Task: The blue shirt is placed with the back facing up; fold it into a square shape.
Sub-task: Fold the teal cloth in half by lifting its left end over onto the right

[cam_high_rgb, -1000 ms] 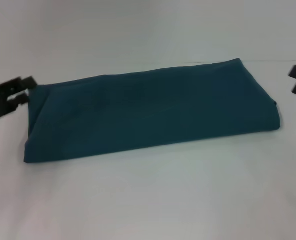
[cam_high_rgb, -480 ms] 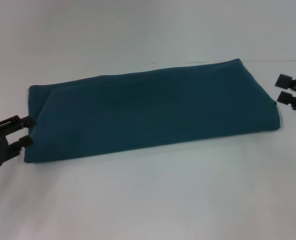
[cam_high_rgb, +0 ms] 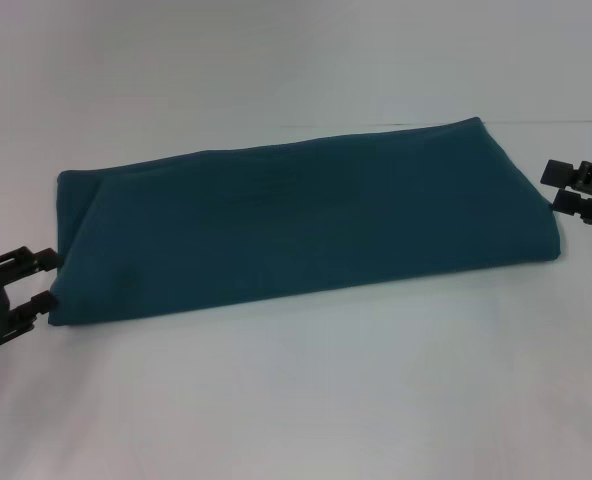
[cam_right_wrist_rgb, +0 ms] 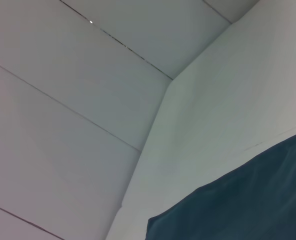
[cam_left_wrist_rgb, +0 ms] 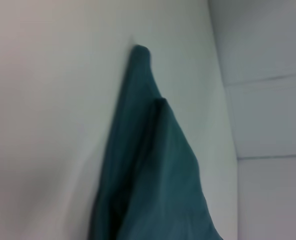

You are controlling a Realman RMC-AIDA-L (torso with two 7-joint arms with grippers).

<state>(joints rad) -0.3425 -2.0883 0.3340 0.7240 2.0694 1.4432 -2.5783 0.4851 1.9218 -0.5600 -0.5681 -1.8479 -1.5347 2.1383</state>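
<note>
White tabletop (cam_high_rgb: 296, 400); pale panelled wall (cam_right_wrist_rgb: 63, 100) behind, thin seams.

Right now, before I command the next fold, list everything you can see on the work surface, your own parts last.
blue shirt: one, dark teal-blue, folded into a long band lying flat across the middle of the table, plain side up.
table: one, white, under the shirt.
wall panels: white, seamed, behind the table.
left hand: one, black, open, at the shirt's near left corner.
right hand: one, black, open, beside the shirt's right end.
</note>
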